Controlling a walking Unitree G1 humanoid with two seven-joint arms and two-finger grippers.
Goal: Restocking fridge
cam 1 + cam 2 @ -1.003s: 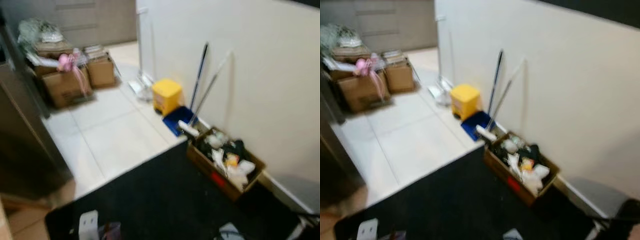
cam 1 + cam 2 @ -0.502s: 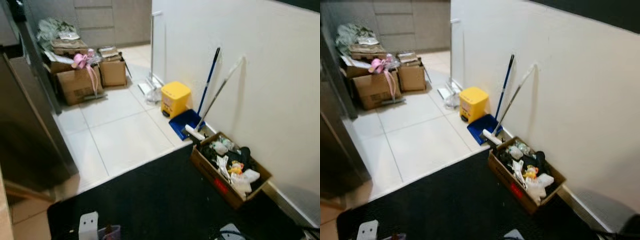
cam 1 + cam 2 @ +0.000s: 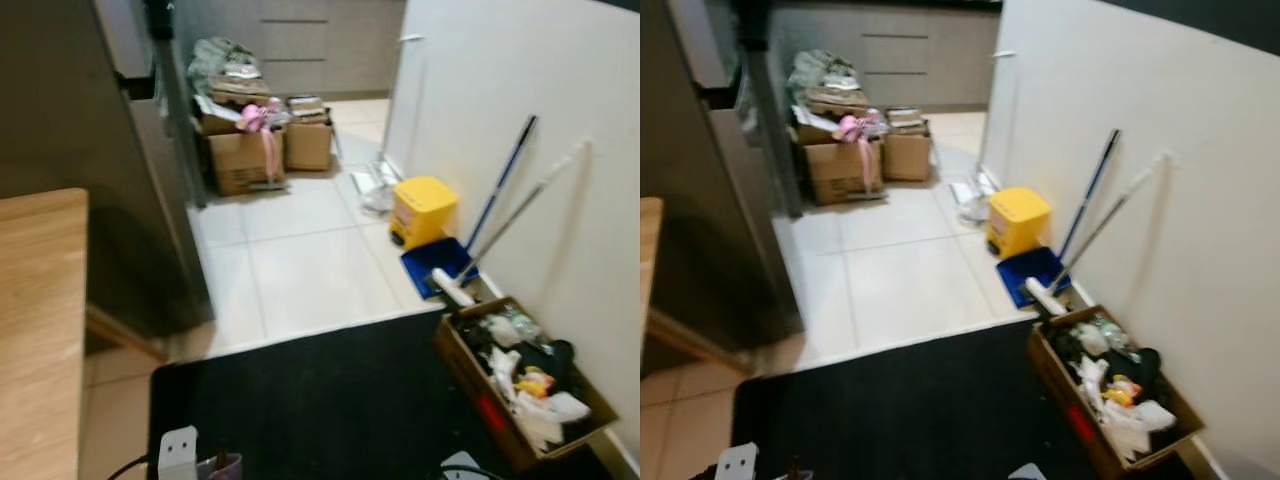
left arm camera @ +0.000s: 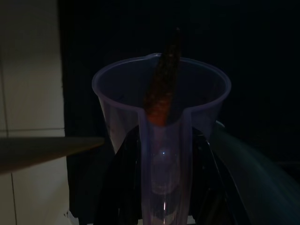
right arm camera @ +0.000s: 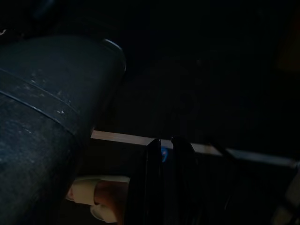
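My left fingers (image 4: 123, 187) grip the purple cup (image 4: 161, 140) with its carrot (image 4: 161, 89); right fingers' state I cannot tell; view has swung left, bringing the fridge (image 3: 120, 200) and counter (image 3: 40, 330) in, so I'm closing on it.

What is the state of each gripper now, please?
Left gripper: shut on a clear plastic cup holding a carrot.
Right gripper: cannot be told.

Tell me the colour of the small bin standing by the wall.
Yellow; the small bin shows best in the right eye view.
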